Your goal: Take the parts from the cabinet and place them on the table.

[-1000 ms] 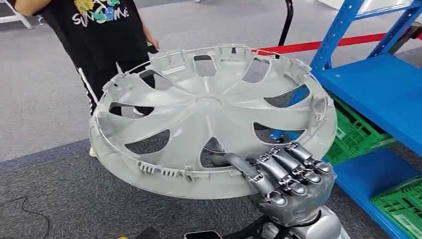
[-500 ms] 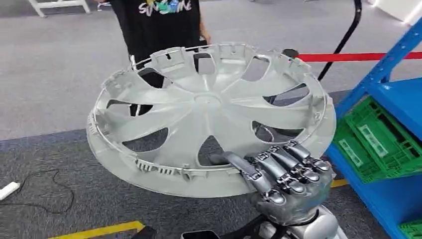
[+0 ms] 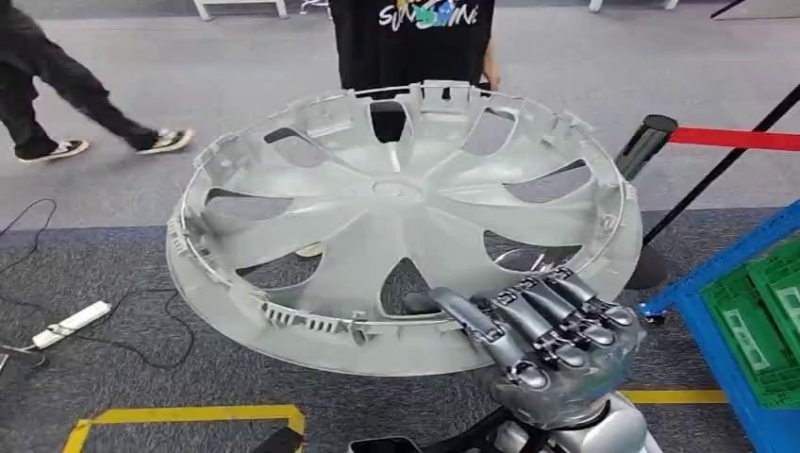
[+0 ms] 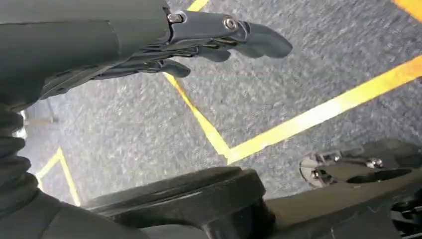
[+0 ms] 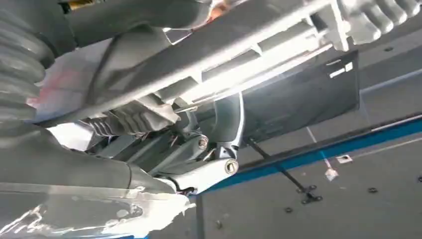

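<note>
A large silver wheel cover (image 3: 377, 217) with curved spokes and cut-outs is held up in front of me, tilted, its hollow back side facing me. My right hand (image 3: 542, 340) grips its near right rim, thumb over the inner edge and fingers curled over the top. The right wrist view looks along that rim (image 5: 259, 50) from below, with the right hand (image 5: 149, 124) clamped on it. My left hand (image 4: 199, 40) hangs over the grey floor, fingers loosely extended, holding nothing.
A person in a black printed shirt (image 3: 415, 38) stands just behind the cover. Another person's legs (image 3: 57, 85) walk at the far left. A blue rack with green crates (image 3: 755, 321) is at the right, beside a red barrier belt (image 3: 736, 140) and post (image 3: 646, 142). Yellow floor tape (image 3: 189, 415) and cables (image 3: 66, 326) lie at the left.
The whole view has swung left: the blue rack slid toward the right edge and the person moved to the centre. The cover stays in my right hand.
</note>
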Available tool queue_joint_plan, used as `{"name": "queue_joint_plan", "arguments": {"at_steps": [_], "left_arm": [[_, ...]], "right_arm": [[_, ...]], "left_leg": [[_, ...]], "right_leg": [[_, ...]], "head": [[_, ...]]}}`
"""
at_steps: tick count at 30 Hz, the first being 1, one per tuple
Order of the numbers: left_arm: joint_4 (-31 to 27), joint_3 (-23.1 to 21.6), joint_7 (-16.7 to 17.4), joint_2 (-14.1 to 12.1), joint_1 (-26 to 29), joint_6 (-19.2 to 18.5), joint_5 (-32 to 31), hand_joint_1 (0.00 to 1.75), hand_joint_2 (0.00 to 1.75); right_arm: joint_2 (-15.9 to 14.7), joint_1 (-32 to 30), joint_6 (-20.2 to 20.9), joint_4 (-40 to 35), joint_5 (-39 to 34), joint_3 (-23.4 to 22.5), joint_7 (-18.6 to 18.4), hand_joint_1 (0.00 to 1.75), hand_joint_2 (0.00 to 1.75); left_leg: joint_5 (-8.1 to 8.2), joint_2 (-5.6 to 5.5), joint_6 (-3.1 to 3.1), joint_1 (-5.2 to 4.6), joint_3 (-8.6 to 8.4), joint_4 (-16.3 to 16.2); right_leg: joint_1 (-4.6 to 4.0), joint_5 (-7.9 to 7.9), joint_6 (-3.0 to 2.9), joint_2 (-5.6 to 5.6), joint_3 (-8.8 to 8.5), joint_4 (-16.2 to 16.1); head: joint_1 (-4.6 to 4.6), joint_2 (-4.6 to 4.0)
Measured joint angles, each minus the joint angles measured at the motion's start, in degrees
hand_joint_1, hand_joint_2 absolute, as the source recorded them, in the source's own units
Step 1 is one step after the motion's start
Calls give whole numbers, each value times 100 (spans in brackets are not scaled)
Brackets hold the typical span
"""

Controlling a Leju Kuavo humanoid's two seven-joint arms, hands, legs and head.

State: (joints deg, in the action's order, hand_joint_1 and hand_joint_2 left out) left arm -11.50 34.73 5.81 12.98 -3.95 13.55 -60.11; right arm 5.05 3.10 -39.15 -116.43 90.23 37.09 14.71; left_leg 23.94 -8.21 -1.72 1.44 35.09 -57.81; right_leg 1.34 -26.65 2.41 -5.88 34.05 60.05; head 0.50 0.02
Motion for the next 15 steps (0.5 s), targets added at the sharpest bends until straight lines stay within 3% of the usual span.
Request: {"name": "queue_joint_plan", "arguments": {"at_steps": [2, 3, 4, 5, 7, 8, 9, 10, 11, 12, 13, 14, 15], "left_arm": [[0, 0, 0, 2, 2, 0, 0, 0, 175], [0, 0, 0, 7, 3, 0, 0, 0, 175], [0, 2, 0, 11, 3, 0, 0, 0, 175], [0, 0, 0, 9, -8, 0, -4, 0, 175], [-2, 2, 0, -7, -48, 2, -2, 0, 175], [-2, 2, 0, -7, -61, 0, -2, 0, 175], [-2, 2, 0, -9, -62, 2, -2, 0, 175], [-2, 2, 0, -9, -52, 0, -2, 0, 175], [-2, 2, 0, -9, -37, 0, -4, 0, 175], [-2, 2, 0, -11, -18, 0, -7, 0, 175], [-2, 2, 2, -13, 6, 0, -7, 0, 175], [-2, 2, 2, -20, 0, 0, -11, 0, 175], [-2, 2, 2, -20, -1, -4, -13, 0, 175]], "right_arm": [[2, 6, 0, 0, -2, 0, 4, 175, 175], [13, 10, 0, 0, -2, 2, 11, 175, 175], [20, 9, 0, 0, 4, 2, 13, 175, 175], [20, 8, 0, 0, 4, 2, 13, 175, 175], [20, -2, 0, 0, 2, 2, 13, 175, 175], [20, -3, 0, 0, 0, 0, 13, 175, 175], [20, -3, 0, 0, -2, 2, 13, 175, 175], [20, -1, 0, 0, -2, 2, 13, 175, 175], [20, 2, 0, 0, -2, 2, 13, 175, 175], [20, 5, 0, 0, -2, 2, 13, 175, 175], [20, 4, 0, 0, 0, 2, 13, 175, 175], [20, 1, 0, 0, 0, 0, 13, 175, 175], [22, -3, 0, 0, 0, 0, 13, 175, 175]], "left_leg": [[-43, -139, -93, 41, 18, 48], [-9, -13, -100, 39, 27, 15], [116, 389, -103, -31, 101, -152], [339, 611, -117, -52, 282, -518], [734, 726, -118, -55, 678, -1389], [793, 730, -110, -56, 774, -1634], [724, 732, -100, -59, 742, -1619], [529, 745, -80, -67, 573, -1350], [318, 786, -56, -84, 339, -945], [119, 930, -21, -117, 56, -460], [55, 1218, 15, -168, -134, -146], [109, 1242, 35, -213, -183, 60], [83, 1194, 77, -207, -139, 29]], "right_leg": [[-27, 19, -49, 114, 0, 5], [-1, 45, -97, 225, -25, -40], [-20, 47, -129, 302, -44, -64], [-44, 48, -172, 395, -46, -67], [-87, 34, -203, 609, -42, -66], [-101, 31, -208, 703, -42, -66], [-109, 30, -210, 786, -42, -66], [-118, 28, -212, 876, -43, -65], [-121, 27, -211, 942, -49, -65], [-122, 24, -207, 1001, -59, -65], [-136, 18, -194, 1039, -60, -64], [-182, 1, -163, 1097, -31, -20], [-182, 22, -131, 1159, -28, -45]], "head": [[2, 0], [2, 0], [42, 0], [57, 0], [55, 0], [50, 0], [55, 0], [55, 0], [52, 0], [52, 0], [57, 0], [59, 0], [30, 0]]}}
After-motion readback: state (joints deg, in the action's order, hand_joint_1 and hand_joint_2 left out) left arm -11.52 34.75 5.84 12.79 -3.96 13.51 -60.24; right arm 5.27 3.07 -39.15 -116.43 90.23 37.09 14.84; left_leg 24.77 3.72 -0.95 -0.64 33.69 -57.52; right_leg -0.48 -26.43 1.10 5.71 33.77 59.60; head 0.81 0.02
